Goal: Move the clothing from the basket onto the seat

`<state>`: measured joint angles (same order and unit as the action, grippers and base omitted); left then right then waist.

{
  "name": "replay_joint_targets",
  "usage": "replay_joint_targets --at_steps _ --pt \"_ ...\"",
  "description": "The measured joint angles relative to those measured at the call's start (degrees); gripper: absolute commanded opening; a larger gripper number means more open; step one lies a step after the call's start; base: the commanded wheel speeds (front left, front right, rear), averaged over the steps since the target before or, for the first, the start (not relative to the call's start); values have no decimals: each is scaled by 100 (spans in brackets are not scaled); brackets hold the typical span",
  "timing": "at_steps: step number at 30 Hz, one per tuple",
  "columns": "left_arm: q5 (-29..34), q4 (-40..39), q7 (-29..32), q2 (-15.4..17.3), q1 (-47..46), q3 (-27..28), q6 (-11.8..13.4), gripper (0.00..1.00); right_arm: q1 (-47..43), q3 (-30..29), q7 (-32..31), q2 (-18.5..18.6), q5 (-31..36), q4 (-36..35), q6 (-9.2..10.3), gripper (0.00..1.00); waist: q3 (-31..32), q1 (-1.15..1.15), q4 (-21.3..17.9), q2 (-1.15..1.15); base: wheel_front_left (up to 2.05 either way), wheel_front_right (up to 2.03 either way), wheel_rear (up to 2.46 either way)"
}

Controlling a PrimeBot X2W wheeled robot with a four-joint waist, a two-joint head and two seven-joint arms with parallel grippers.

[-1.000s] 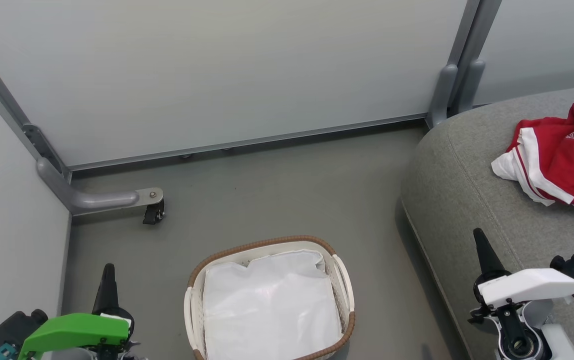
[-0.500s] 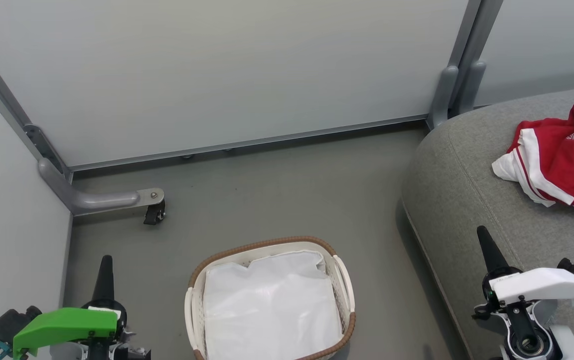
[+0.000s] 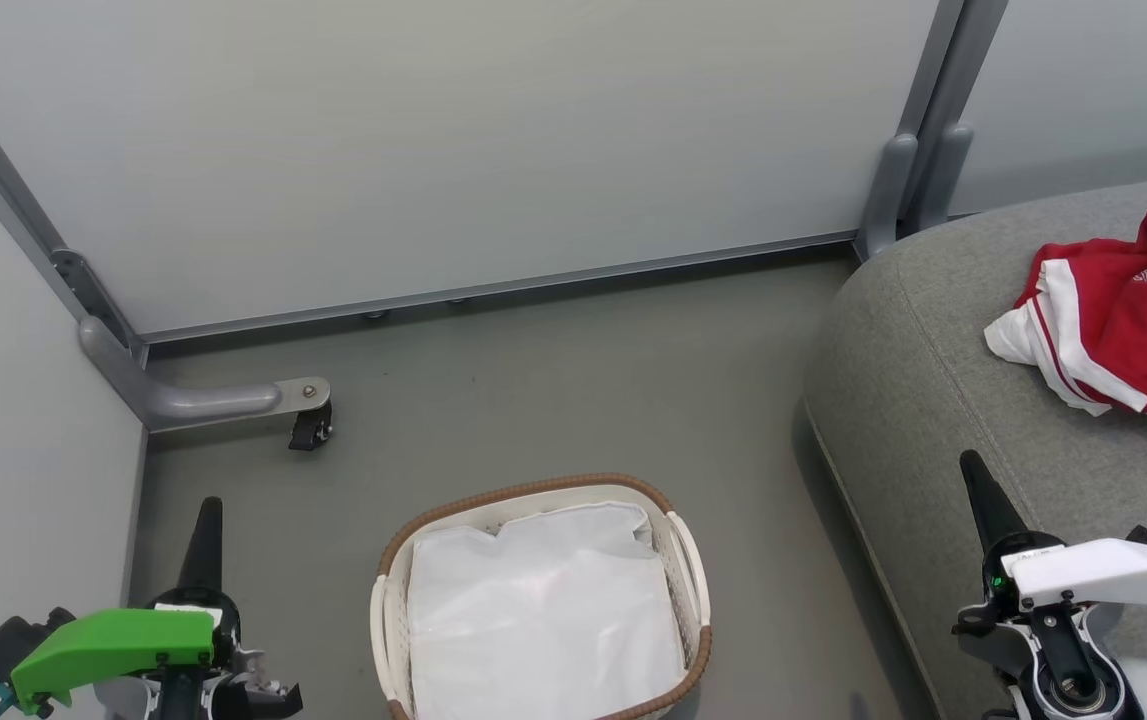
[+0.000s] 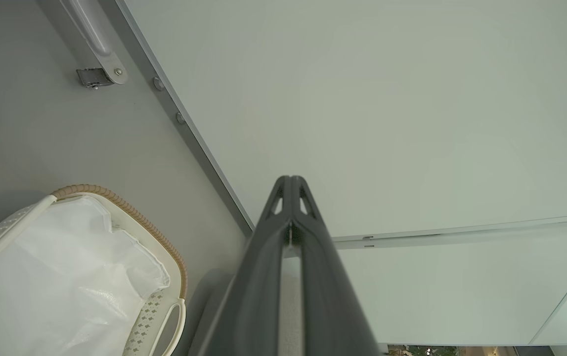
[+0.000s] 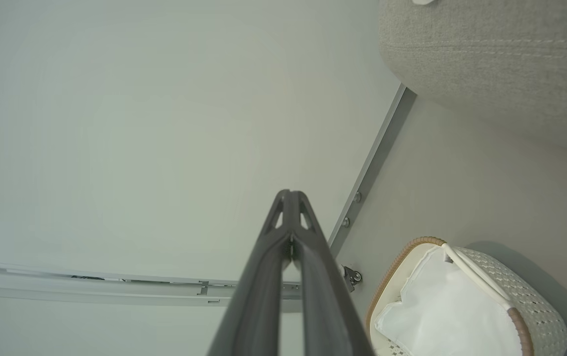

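The red clothing (image 3: 1123,320) with white panels and stripes lies bunched on the grey seat (image 3: 923,380) at the right. The white basket (image 3: 438,515) with its brown rim stands on the floor at the bottom centre, with just a white liner (image 3: 543,610) inside. It also shows in the left wrist view, basket (image 4: 130,217), and in the right wrist view, basket (image 5: 525,301). My left gripper (image 3: 206,515) is shut and empty, left of the basket; in its wrist view the left gripper (image 4: 290,180) points at the wall. My right gripper (image 3: 973,470) is shut and empty over the seat's front edge; right gripper (image 5: 289,194).
Pale partition walls (image 3: 493,140) close the back and left. A grey bracket with a black caster (image 3: 308,430) juts from the left wall onto the floor. A grey post (image 3: 898,190) stands by the seat's far corner. Grey floor (image 3: 553,400) lies open between basket and wall.
Both arms have risen slightly and moved outward in the head view, the left to the left and the right to the right. The basket and clothing have stayed put.
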<state>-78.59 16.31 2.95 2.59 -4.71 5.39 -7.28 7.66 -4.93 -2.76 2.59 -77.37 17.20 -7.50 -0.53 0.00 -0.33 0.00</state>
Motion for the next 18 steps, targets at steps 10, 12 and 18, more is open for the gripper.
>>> replay_joint_targets --at_steps 10,12,18 --pt "-470 -81 112 2 -22 32 -1 0 -30 -52 -130 2 -513 -112 0 0 11 0 10 0 0 0 0" --pt "-587 -102 154 3 -56 42 -1 0 -37 -66 -171 3 -644 -140 0 0 14 0 13 0 0 0 0" --pt "-826 -135 213 4 -66 62 -2 0 -70 -96 -229 5 -902 -191 0 0 20 0 19 0 0 0 0"
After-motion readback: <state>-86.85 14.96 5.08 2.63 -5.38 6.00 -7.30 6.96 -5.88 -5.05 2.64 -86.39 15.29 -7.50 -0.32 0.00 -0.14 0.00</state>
